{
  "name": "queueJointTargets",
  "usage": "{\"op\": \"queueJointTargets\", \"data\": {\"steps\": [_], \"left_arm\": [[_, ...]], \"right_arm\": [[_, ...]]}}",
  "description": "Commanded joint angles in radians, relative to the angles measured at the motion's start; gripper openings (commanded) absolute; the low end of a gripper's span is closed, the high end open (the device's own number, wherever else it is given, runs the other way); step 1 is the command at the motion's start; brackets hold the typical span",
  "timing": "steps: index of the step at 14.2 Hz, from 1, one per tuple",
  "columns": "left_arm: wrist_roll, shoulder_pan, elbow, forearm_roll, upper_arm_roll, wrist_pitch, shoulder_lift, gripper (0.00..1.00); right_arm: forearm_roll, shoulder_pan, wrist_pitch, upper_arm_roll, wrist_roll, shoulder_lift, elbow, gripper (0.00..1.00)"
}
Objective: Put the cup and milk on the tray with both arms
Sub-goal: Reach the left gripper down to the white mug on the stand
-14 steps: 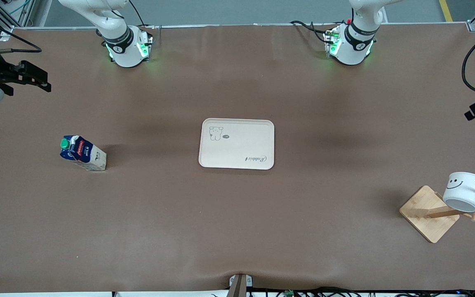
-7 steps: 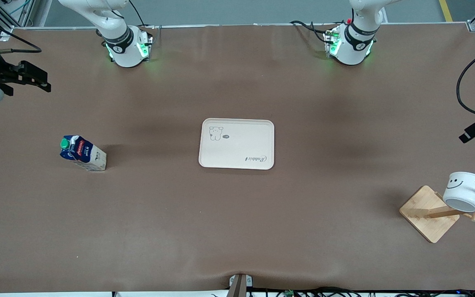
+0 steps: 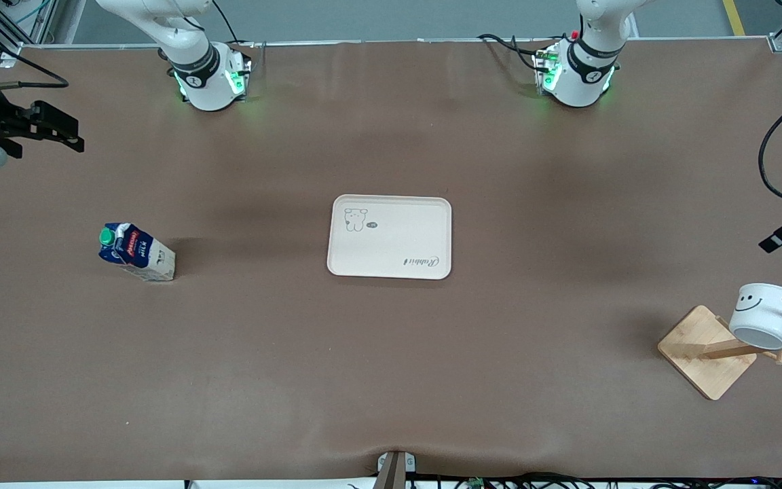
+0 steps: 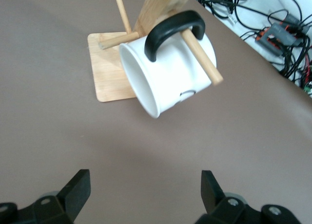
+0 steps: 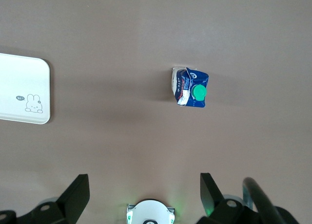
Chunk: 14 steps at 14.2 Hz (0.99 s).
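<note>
Right now I have both hands up and spread, pinching nothing. Left hand (image 4: 141,192) hangs over bare table (image 3: 391,380) near the cup (image 3: 764,316), which hangs by its black handle on a peg of the wooden stand (image 3: 706,352), mouth tilted down, toward the left arm's end from the tray (image 3: 389,236). Right hand (image 5: 141,192) is high over the milk (image 3: 136,252), which stands toward the right arm's end from the tray.

Cup looks like hard glazed ware: rigid, slick, chippable. I'd pinch the wall at the rim and slide it off along the peg, not yank. Carton is light, walls give under squeeze, likely tippy; grip low across the flat sides, below the green cap.

Tray is empty, and the table between it and each item is bare. Stand pegs are the only snag.
</note>
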Motion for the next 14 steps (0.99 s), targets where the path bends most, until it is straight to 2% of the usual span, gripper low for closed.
{"op": "queueJointTargets", "data": {"steps": [1, 6, 9, 14], "left_arm": [[0.057, 0.009, 0.0, -0.034, -0.007, 0.087, 0.056, 1.0], [0.065, -0.002, 0.017, -0.036, -0.018, 0.223, 0.125, 0.98], [0.065, -0.005, 0.04, -0.039, -0.036, 0.257, 0.147, 0.83], [0.065, -0.006, 0.04, -0.037, -0.07, 0.365, 0.19, 0.77]], "right_arm": [[0.013, -0.02, -0.008, 0.009, -0.002, -0.002, 0.004, 1.0], [0.013, -0.02, -0.006, 0.009, -0.002, -0.002, 0.004, 1.0], [0.013, -0.024, -0.006, 0.009, -0.002, -0.001, 0.004, 1.0], [0.013, -0.024, -0.006, 0.009, -0.002, -0.001, 0.004, 1.0]]}}
